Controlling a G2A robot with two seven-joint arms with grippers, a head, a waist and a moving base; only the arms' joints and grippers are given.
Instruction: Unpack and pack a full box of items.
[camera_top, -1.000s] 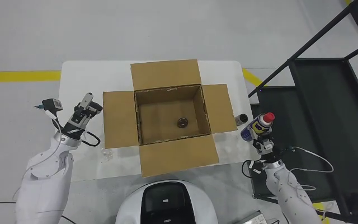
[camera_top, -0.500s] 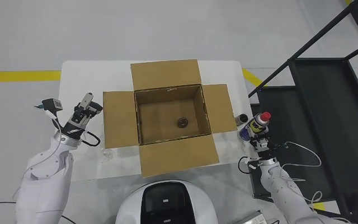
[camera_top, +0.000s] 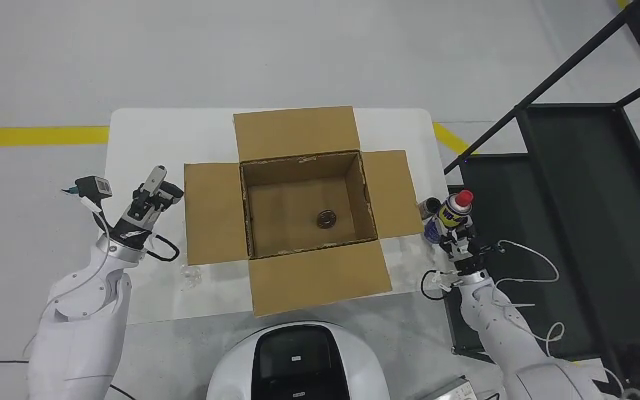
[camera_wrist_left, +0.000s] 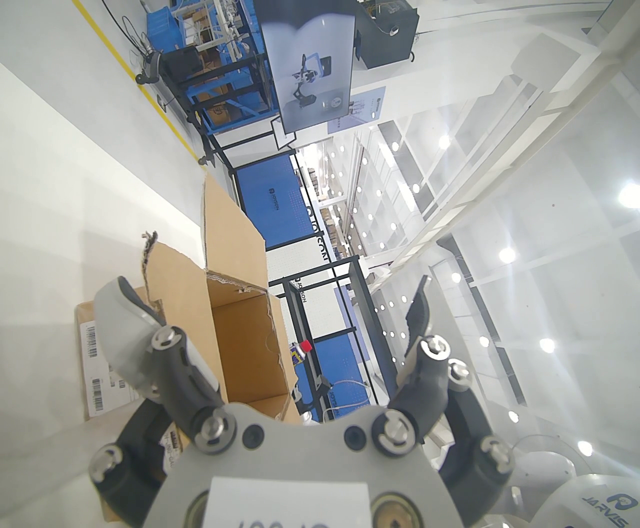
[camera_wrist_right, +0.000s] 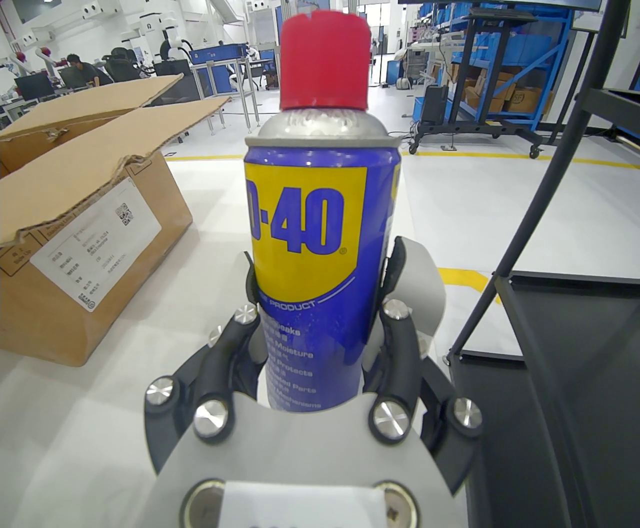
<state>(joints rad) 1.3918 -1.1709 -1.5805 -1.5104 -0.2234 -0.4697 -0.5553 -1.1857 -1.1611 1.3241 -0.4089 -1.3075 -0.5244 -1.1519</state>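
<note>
Your right pincer (camera_wrist_right: 325, 265) clamps the spray can (camera_wrist_right: 320, 200) outside the cardboard box (camera_top: 310, 130); 1 small item (camera_top: 326, 217) lies inside. Left pincer (camera_wrist_left: 270, 300) apart. Unpacking looks nearly done, packing pending.

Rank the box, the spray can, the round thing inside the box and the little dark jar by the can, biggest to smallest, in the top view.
1. box
2. spray can, though it sits nearer the camera than the rest
3. round thing and dark jar: they look about alike, so left unranked
</note>
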